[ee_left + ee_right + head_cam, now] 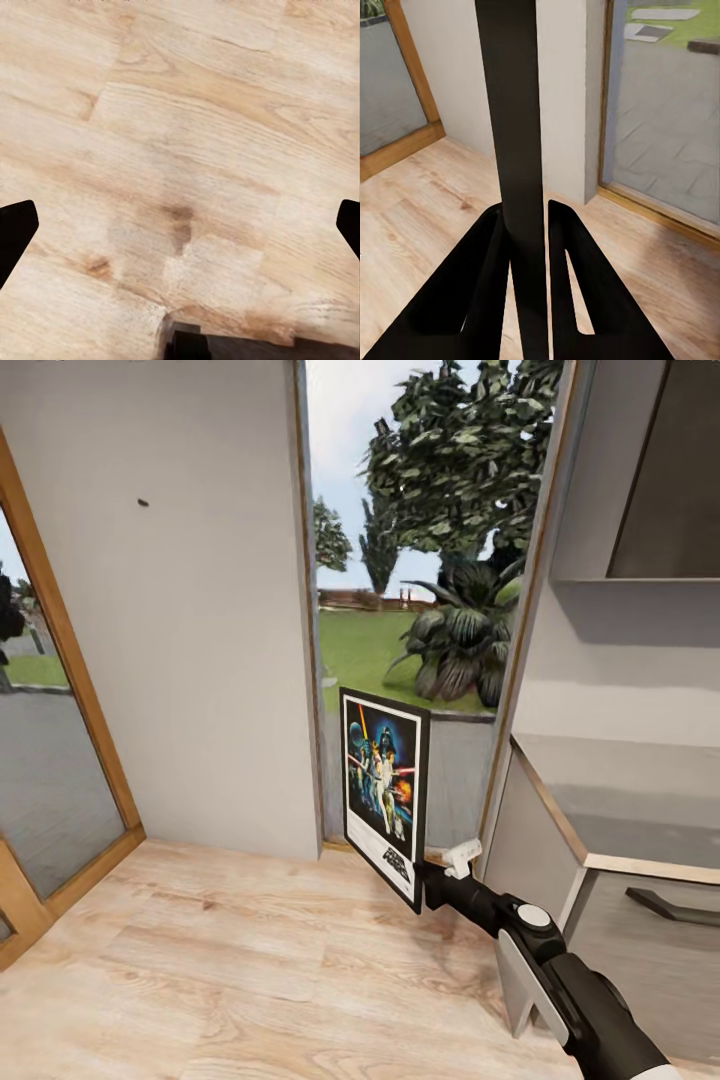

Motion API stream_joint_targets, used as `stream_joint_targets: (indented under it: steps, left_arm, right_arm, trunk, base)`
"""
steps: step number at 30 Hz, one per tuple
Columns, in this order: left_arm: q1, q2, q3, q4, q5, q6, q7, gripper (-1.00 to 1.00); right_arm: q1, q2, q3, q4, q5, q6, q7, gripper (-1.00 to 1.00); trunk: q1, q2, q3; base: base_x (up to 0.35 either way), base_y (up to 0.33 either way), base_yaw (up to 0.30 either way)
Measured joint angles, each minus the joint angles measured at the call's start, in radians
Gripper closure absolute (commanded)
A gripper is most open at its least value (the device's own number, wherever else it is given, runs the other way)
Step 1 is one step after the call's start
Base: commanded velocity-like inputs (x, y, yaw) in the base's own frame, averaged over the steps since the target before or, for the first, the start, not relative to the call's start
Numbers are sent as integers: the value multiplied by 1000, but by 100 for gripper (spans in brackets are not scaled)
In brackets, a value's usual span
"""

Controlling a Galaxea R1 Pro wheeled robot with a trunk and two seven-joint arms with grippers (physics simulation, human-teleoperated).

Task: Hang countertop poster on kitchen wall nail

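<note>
in the head view, the right gripper is holding the poster upright by its lower corner, with the right arm reaching in from the lower right. the poster is hanging in the air above the wooden floor, with its printed face showing and its title at the bottom. the pale grey wall is standing to the left of the poster, and the wall nail is sticking out of that wall, high up and well apart from the poster. a glass opening onto a garden is sitting directly behind the poster, a wood-framed glass door is standing at the far left of the wall, and a grey cabinet with a pale-edged top is standing to the right of the poster. in the left wrist view, the left gripper is facing the wooden floor, its two dark fingertips are sitting wide apart with nothing between them, so the fingers are released. in the right wrist view, the right gripper is clenching the poster's thin black edge, which is rising straight up from between the two fingers, with the pale wall behind it.
</note>
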Motion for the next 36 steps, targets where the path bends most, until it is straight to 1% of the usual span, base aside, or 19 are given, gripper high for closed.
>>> stream_joint_targets:
  steps: [6,8,11,14,36]
  left_arm:
    - [0,-1,-2,0,0,1,0,-100]
    - [0,-1,-2,0,0,1,0,-100]
    - [0,-1,-2,0,0,1,1,-100]
    - [0,-1,-3,0,0,1,1,-100]
    - [0,-1,-3,0,-1,1,1,-100]
  right_arm:
    - [0,0,-2,4,0,1,1,100]
    - [0,1,-10,5,0,1,1,100]
    - [1,1,-32,8,1,1,1,100]
    - [1,1,-38,9,0,2,1,100]
    - [1,1,-42,9,2,3,1,100]
  trunk:
    - [-23,42,19]
    - [-31,56,25]
    - [-42,77,34]
    - [-54,98,44]
    - [-138,252,113]
  base:
    - [0,0,0]
    - [0,0,0]
    - [0,0,0]
    - [0,0,0]
    - [0,0,0]
